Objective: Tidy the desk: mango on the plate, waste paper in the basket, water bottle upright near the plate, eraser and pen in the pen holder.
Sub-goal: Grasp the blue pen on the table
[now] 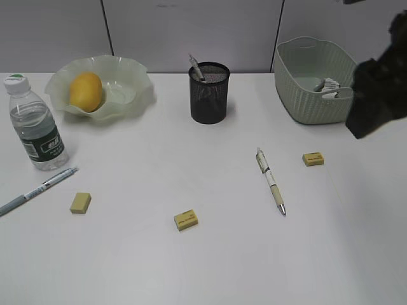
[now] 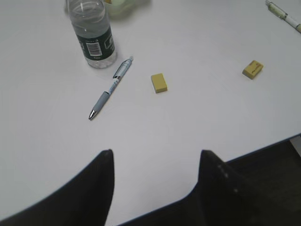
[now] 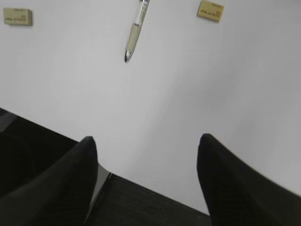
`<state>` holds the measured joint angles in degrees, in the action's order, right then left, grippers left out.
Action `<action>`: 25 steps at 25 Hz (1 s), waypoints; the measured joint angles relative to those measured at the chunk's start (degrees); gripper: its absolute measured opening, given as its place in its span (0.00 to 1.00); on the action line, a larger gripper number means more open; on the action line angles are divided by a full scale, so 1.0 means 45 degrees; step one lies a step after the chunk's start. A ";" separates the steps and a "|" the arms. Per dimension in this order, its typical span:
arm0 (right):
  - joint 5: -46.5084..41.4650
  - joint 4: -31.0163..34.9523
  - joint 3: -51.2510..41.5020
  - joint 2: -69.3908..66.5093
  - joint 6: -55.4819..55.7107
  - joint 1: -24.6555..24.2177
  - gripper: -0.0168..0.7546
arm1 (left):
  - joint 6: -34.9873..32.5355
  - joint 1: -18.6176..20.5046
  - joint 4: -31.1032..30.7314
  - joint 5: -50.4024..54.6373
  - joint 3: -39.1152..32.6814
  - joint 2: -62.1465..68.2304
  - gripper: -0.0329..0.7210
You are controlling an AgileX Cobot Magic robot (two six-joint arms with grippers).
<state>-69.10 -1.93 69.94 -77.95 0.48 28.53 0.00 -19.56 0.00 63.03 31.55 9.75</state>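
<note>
The mango point(image 1: 85, 91) lies in the wavy-rimmed plate point(image 1: 137, 86) at the back left. The water bottle point(image 1: 34, 125) point(image 2: 93, 35) stands upright in front of the plate. The waste paper point(image 1: 329, 85) lies inside the basket point(image 1: 311, 95) at the back right. The pen holder point(image 1: 209, 93) holds one pen. A beige pen point(image 1: 271, 180) point(image 3: 136, 30) and a grey-blue pen point(image 1: 38, 189) point(image 2: 110, 88) lie on the desk point(image 1: 210, 254). Three yellow erasers point(image 1: 186, 220) point(image 1: 80, 203) point(image 1: 313, 159) lie loose. My left gripper point(image 2: 155, 153) is open and empty over the front edge. My right gripper point(image 3: 146, 139) is open and empty.
Part of the right arm point(image 1: 378, 82) shows dark at the right edge, in front of the basket. The desk's front edge point(image 2: 254, 150) point(image 3: 141, 183) runs just under both grippers. A grey partition wall point(image 1: 191, 32) stands behind the desk.
</note>
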 joint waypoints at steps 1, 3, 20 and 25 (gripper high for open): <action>0.0000 0.0000 -0.0495 0.0553 0.0051 0.0000 0.70 | 0.0000 0.0000 0.0000 -0.0102 0.0000 0.0000 0.62; 0.0118 0.0000 -0.1496 0.1604 0.0147 0.0000 0.70 | 0.0000 0.0000 0.0084 -0.0357 0.0000 0.0000 0.62; 0.1579 0.0586 -0.7332 1.0929 0.0232 0.0000 0.70 | -0.0146 0.0000 0.0121 -0.2160 0.0900 0.5151 0.62; 0.1544 0.0586 -0.8019 1.2905 0.0448 0.0000 0.70 | -0.0356 0.0000 -0.0521 -0.2651 0.1667 0.8664 0.62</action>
<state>-62.15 0.71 33.86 -19.88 2.50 28.53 -1.60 -19.56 -2.34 51.10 39.05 48.74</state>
